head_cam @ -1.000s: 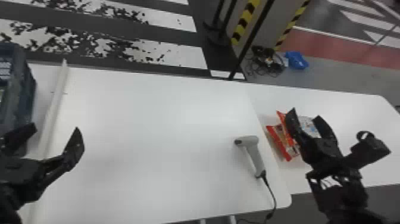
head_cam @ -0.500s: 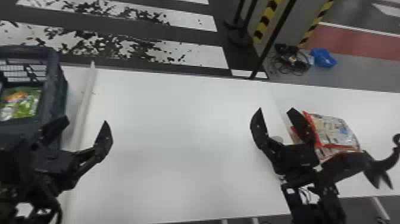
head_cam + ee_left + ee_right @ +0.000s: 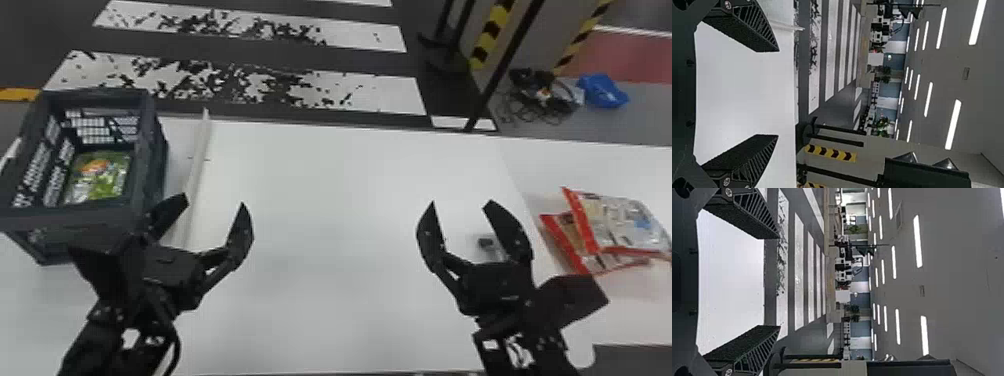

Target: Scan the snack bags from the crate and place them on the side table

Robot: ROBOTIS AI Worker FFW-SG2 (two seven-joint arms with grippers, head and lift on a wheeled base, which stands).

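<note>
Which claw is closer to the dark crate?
Left. The left claw is by the near right corner of the crate; the right claw is across the white table, toward the red-edged snack bags.

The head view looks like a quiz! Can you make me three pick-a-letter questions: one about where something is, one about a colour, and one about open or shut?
1. Where is the green snack bag?
A) On the floor
B) Inside the crate
C) Hanging in the air

2. What colour are the edges of the snack bags on the side table?
A) Purple
B) Black
C) Red

3. How is the right gripper?
A) Open and empty
B) Shut tight
C) Shut on a bag

1: B, its green shows down between the crate's walls.
2: C, red strips run along their edges.
3: A, its two fingertips stand apart with nothing between them.
</note>
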